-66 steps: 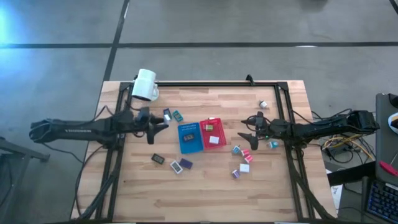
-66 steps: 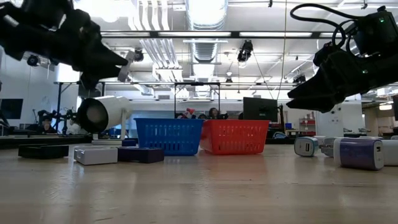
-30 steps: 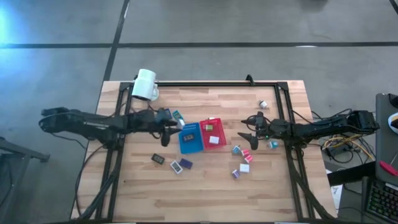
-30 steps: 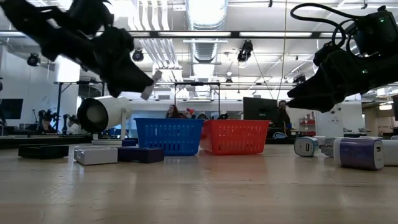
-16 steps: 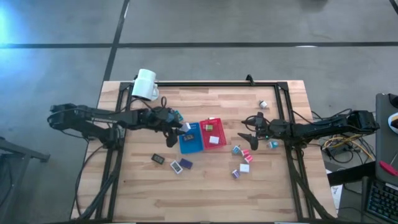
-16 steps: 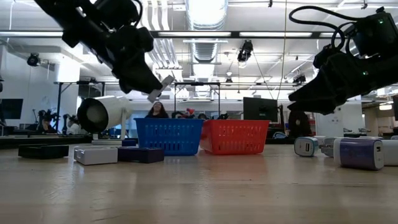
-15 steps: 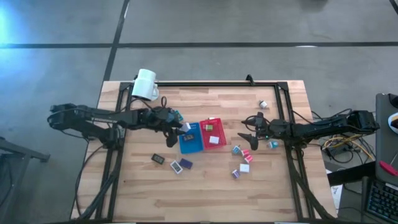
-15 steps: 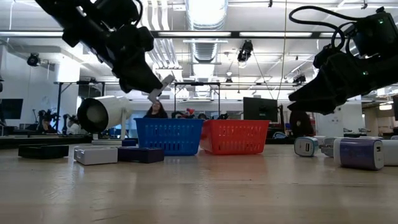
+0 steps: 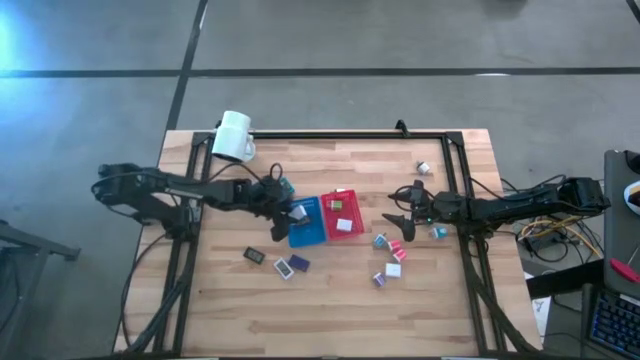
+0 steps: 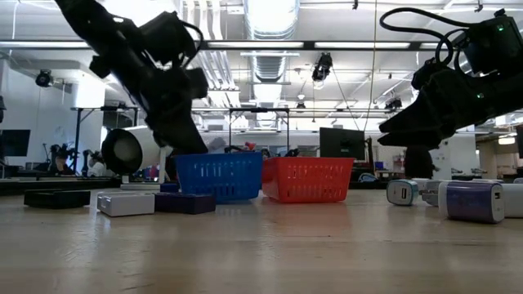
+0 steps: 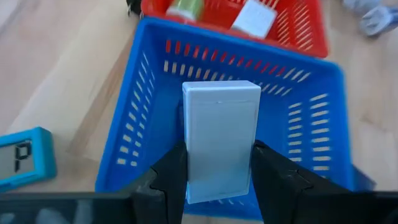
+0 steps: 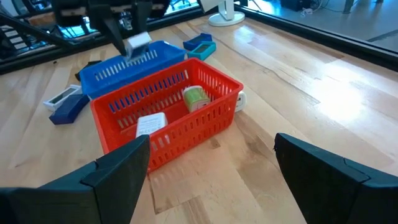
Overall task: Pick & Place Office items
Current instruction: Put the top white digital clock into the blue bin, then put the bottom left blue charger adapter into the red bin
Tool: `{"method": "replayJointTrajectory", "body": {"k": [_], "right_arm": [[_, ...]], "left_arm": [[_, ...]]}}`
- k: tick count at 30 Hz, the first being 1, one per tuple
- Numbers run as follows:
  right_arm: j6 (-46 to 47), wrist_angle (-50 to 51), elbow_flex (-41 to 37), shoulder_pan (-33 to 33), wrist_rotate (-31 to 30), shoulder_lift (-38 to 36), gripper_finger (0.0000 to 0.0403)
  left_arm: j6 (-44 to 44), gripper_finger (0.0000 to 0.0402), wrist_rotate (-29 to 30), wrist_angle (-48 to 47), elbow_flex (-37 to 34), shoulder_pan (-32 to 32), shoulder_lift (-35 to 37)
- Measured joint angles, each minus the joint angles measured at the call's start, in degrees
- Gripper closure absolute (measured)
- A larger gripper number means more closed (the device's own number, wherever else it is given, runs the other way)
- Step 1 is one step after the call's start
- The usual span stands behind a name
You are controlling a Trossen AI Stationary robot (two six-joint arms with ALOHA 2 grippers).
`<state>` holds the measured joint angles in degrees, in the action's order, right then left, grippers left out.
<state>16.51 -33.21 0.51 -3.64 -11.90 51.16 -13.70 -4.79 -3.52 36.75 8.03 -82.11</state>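
A wooden tabletop [image 9: 330,300] is seen, carrying a blue basket [image 9: 308,226], a red basket [image 9: 342,214], a white mug [image 9: 233,136] and scattered office items [image 9: 390,262].

Bright, even light falls from ceiling strip lights [image 10: 265,16], which glare white in the low view. Below them the bench [image 10: 261,245] blurs toward the camera and carries soft reflections. Beside the bench in the high view, a blue glow [image 9: 15,40] tints the floor.

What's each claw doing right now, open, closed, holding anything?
Left claw: closed on a white box, held over the blue basket.
Right claw: open, holding nothing, hanging above the table right of the red basket.
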Motion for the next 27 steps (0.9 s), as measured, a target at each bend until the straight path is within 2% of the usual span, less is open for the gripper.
{"method": "replayJointTrajectory", "body": {"k": [10, 21, 27], "right_arm": [[-0.15, 0.00, 0.00, 0.00, 0.15, 0.00, 0.0067], [0.00, -0.01, 0.00, 0.02, 0.38, 0.00, 0.0067], [0.02, -0.02, 0.00, 0.02, 0.56, 0.00, 0.0067]], "left_arm": [[2.18, 0.0250, -1.59, 0.55, 2.90, 0.00, -1.86], [-0.02, 0.0174, -1.89, -0.82, 2.45, 0.00, -1.42], [-0.21, 0.0153, -1.89, -1.51, 2.45, 0.00, -1.42]]}}
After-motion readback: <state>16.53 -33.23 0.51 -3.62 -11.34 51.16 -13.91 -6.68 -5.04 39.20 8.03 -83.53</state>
